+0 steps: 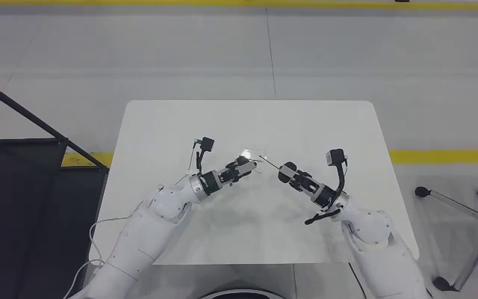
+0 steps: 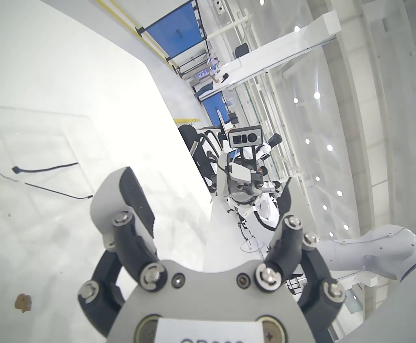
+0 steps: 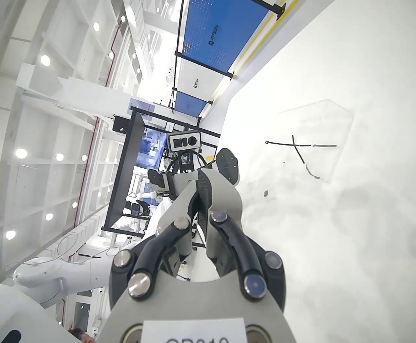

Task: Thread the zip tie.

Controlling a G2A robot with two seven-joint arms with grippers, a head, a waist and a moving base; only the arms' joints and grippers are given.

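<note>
Your zip tie (image 3: 282, 144) lies flat on a clear sheet (image 3: 328, 112) on the white table (image 1: 224, 127), with a second thin black strip (image 3: 300, 156) crossing it. Near it you have the left gripper (image 2: 208, 185) spread wide and empty, and facing it the right gripper (image 3: 203, 185), closed tight on another zip tie

**Bright hall, grey floor, yellow lines**

White table (image 1: 224, 127) on pale grey floor (image 1: 149, 52) marked with yellow lines (image 1: 433, 156). Dark framed panel (image 1: 30, 187) stands by the table's left side, black stand (image 1: 441, 196) off its right. Blue partition panels (image 3: 224, 29) on black posts farther back. High white ceiling, rows of round lights (image 3: 45, 60).
</note>
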